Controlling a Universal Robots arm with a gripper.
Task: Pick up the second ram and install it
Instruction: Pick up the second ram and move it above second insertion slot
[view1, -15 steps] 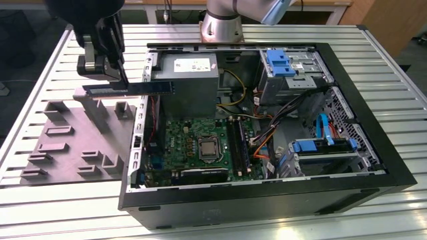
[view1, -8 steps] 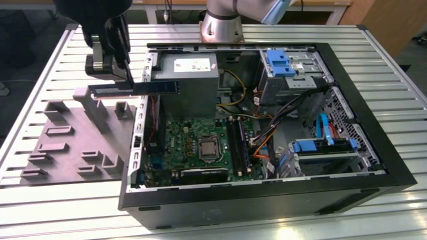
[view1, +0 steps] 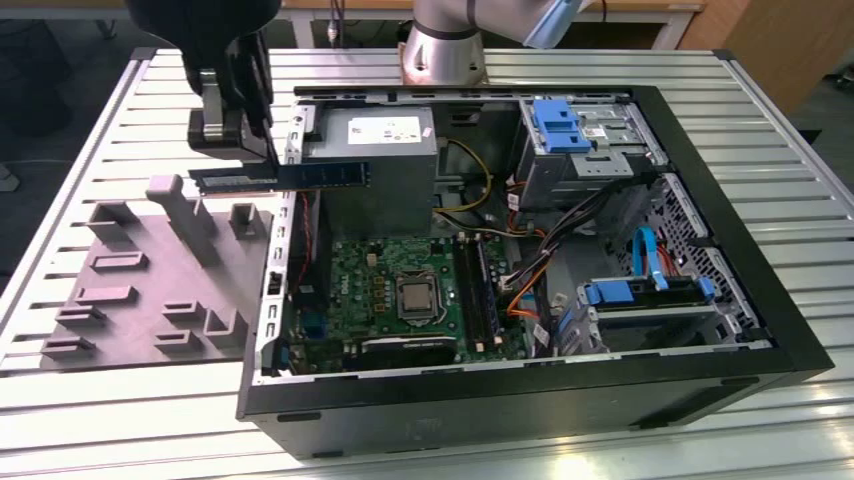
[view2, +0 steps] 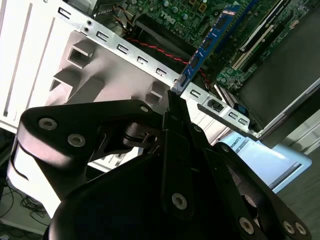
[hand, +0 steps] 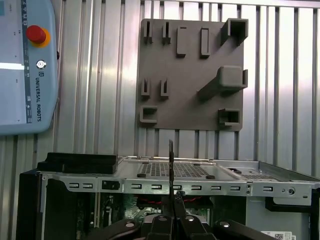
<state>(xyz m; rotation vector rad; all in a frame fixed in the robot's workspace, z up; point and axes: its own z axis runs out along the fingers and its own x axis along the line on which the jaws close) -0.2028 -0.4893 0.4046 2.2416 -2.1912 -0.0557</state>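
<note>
Ribbed aluminium table (view1: 107, 420); wooden furniture (view1: 787, 40) behind it; grey floor (view1: 54, 130) alongside.

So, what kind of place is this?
Probably a robotics lab bench for computer assembly: an open desktop PC case on a slotted aluminium table, a grey fixture block beside it, a teach pendant, and a RAM stick in the arm's jaws.

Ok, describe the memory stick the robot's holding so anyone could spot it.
Start at the open computer case. Over its wall on the exterior view's left, the pincer grips the second ram: a long, thin stick held level in the air, not down on the motherboard like the slots.
</note>
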